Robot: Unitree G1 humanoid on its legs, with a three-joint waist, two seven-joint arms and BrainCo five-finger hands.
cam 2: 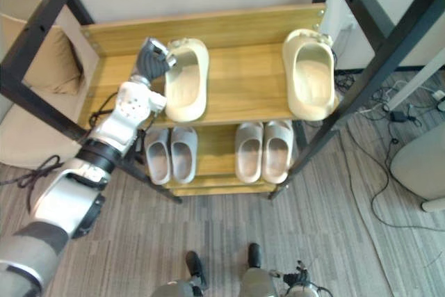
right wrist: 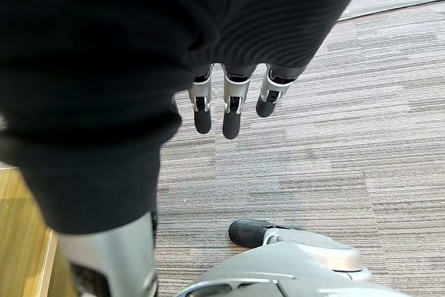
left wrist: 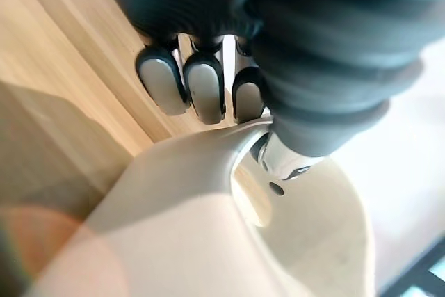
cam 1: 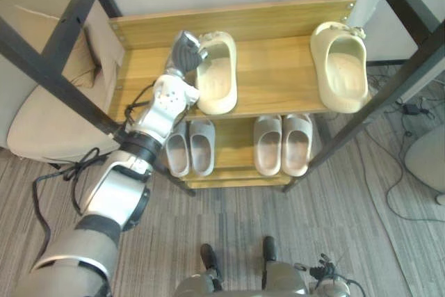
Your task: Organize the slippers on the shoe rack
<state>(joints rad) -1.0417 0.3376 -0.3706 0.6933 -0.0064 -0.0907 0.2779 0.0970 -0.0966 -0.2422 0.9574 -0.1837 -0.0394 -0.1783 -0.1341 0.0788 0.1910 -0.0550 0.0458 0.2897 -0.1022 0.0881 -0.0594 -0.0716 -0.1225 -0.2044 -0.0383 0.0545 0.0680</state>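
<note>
Two cream slippers lie far apart on the top board of the wooden shoe rack [cam 1: 274,78]. My left hand [cam 1: 184,50] is at the far end of the left slipper [cam 1: 217,81]. In the left wrist view its fingers [left wrist: 201,88] press the outside of that slipper's rim [left wrist: 181,227] and the thumb reaches inside, pinching the wall. The right slipper [cam 1: 341,67] lies at the board's right end, toe away from me, untouched. My right hand [right wrist: 229,106] hangs over the carpet with its fingers straight, holding nothing.
On the lower board sit two pairs of grey slippers [cam 1: 189,147] [cam 1: 283,144]. Black metal posts [cam 1: 49,67] [cam 1: 389,81] cross in front of the rack on both sides. A beige cushioned seat [cam 1: 42,116] stands at the left; cables [cam 1: 410,113] lie on the floor at the right.
</note>
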